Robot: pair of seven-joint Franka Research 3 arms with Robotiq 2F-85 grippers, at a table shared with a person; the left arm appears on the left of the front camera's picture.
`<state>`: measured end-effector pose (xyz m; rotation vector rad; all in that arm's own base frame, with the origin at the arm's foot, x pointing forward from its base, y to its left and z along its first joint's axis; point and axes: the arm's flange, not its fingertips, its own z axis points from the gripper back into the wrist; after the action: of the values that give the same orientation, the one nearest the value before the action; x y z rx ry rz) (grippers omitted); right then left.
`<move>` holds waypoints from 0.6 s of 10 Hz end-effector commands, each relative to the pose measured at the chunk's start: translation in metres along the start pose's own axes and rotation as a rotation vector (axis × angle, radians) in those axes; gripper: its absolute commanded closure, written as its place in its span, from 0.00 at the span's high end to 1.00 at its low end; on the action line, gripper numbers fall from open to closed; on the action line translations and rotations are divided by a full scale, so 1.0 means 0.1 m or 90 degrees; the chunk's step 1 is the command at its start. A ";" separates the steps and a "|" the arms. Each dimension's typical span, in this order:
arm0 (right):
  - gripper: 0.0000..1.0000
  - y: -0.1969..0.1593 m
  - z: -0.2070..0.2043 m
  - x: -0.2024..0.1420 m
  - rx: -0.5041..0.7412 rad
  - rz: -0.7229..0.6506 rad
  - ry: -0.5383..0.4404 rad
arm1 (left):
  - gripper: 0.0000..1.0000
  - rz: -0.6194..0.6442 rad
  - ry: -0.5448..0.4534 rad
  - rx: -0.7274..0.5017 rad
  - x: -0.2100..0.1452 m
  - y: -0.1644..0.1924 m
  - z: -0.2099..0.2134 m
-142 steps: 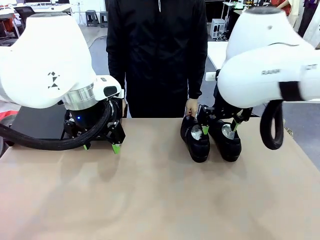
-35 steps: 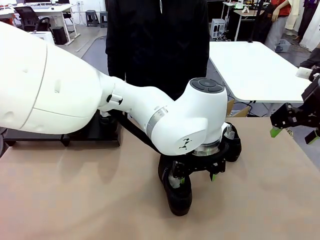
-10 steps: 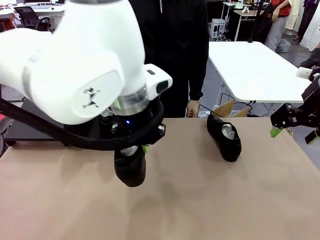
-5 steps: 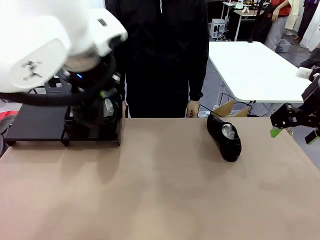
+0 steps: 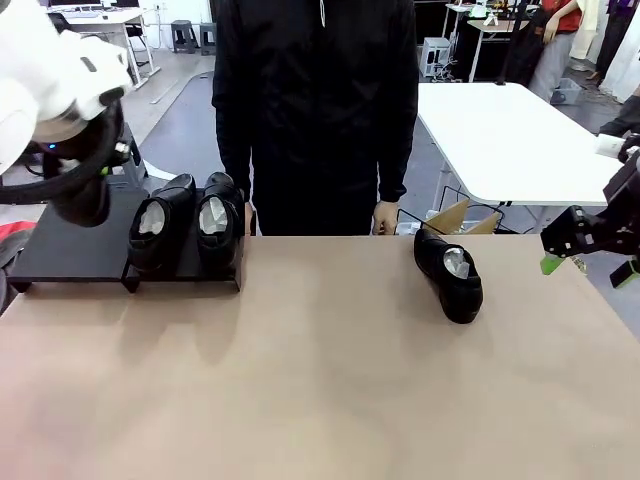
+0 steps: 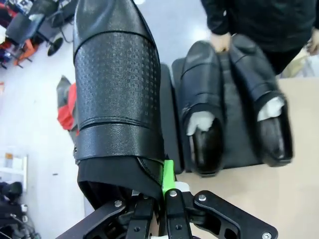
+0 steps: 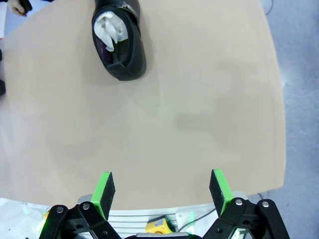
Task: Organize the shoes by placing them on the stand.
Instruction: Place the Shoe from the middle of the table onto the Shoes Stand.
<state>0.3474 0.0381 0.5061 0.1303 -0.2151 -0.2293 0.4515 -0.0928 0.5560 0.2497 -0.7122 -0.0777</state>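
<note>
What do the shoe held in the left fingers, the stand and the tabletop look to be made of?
Held shoe: black leather or a lookalike, going by the embossed grid panel and smooth shiny toe.
Stand: matte black thin sheet with bent-down sides, probably painted metal, though board is possible.
Tabletop: flat tan matte surface without glare; laminate or paper cover, unclear.

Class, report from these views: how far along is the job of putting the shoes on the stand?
Done: two shoes sit side by side on the stand. In hand: the left gripper is shut on a third shoe, held near the stand's bare end. Left: the fourth shoe lies on the table, apart from the open right gripper.
</note>
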 end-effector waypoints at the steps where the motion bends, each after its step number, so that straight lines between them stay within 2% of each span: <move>1: 1.00 -0.01 0.01 0.00 0.000 0.006 0.000 | 0.00 -0.005 -0.002 -0.005 -0.03 0.14 0.06; 2: 1.00 -0.01 0.01 0.00 0.000 0.006 0.000 | 0.00 0.125 0.052 0.067 -0.07 0.00 0.22; 3: 1.00 -0.01 0.01 0.00 0.000 0.006 0.000 | 0.00 -0.002 0.014 0.002 -0.03 0.11 -0.10; 5: 1.00 -0.01 0.01 0.00 0.000 0.006 0.000 | 0.00 -0.002 0.014 0.002 -0.03 0.11 -0.10; 6: 1.00 -0.01 0.01 0.00 0.000 0.006 0.000 | 0.00 0.027 0.041 0.014 -0.08 0.11 -0.08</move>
<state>0.3474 0.0381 0.5061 0.1304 -0.2151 -0.2294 0.4534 -0.0836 0.5433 0.2522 -0.6524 -0.0438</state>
